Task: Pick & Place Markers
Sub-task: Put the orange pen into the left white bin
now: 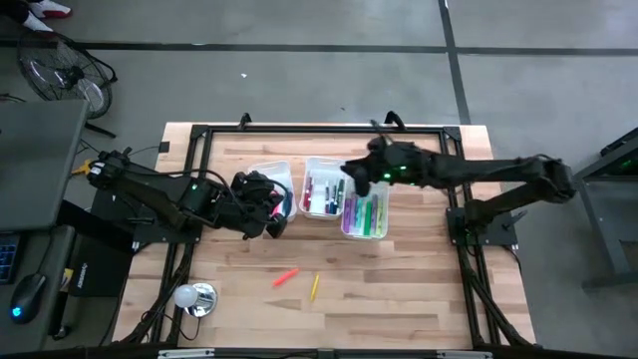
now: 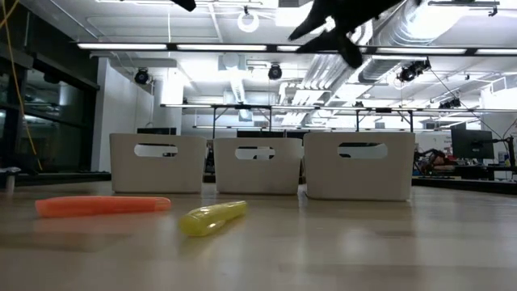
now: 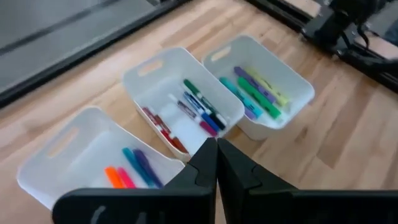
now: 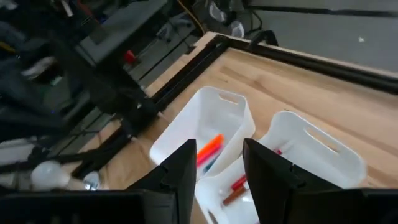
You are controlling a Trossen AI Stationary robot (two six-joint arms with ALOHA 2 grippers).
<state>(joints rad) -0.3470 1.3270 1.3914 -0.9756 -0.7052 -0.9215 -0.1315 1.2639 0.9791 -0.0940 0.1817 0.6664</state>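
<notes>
Three white bins stand in a row mid-table: the left bin, the middle bin and the right bin. All three hold markers. The left wrist view shows orange, pink and teal ones in the left bin, red, green and blue ones in the middle bin, and green, purple and yellow ones in the right bin. An orange marker and a yellow marker lie flat on the near table. My left gripper is shut and empty beside the left bin's near end. My right gripper hangs open and empty over the middle bin.
A black frame rail runs round the work area. A round silver and white object sits near the front left corner. Bare wood spreads in front of the bins, around the two loose markers.
</notes>
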